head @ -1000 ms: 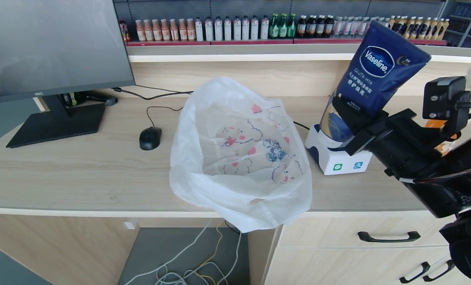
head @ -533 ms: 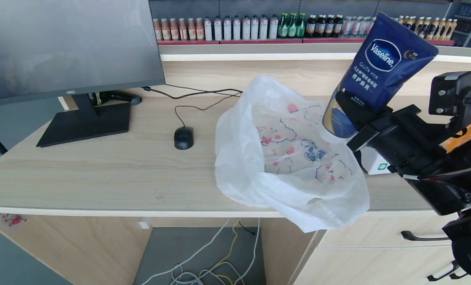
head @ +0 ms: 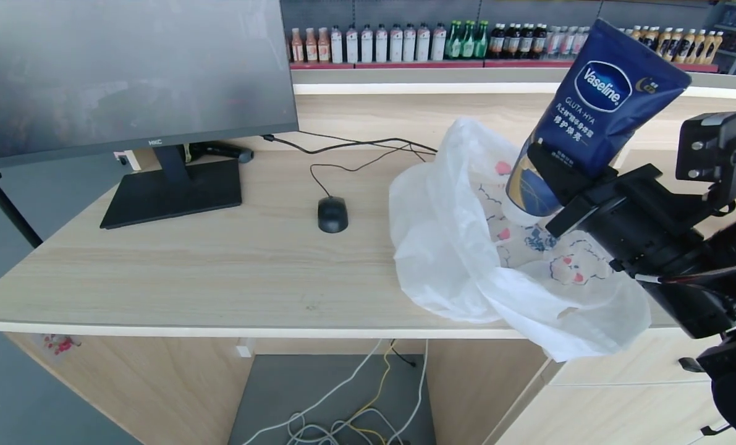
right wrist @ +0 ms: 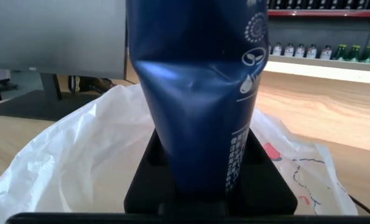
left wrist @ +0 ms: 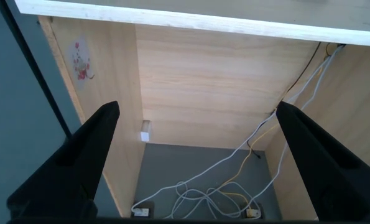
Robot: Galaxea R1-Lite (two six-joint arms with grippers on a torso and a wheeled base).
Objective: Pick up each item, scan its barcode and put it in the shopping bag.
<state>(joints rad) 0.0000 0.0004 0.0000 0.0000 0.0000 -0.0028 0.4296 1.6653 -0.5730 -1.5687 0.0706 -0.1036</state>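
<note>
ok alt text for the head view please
The right gripper holds a tilted blue tube above the open white shopping bag on a wooden counter. A monitor and a mouse sit on the counter to the bag's left.

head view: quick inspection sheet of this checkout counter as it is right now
surface: light wooden counter, no damage seen.
job's things: blue tube tilted, its lower end over the white shopping bag; the bag lies open and droops past the counter's front edge.
clutter: monitor and mouse.
grippers: right gripper shut on the blue tube; left gripper open, low, facing the space under the counter.
cables: black cables behind the mouse; loose cables on the floor beneath.
surroundings: shelf of bottles behind the counter.
</note>
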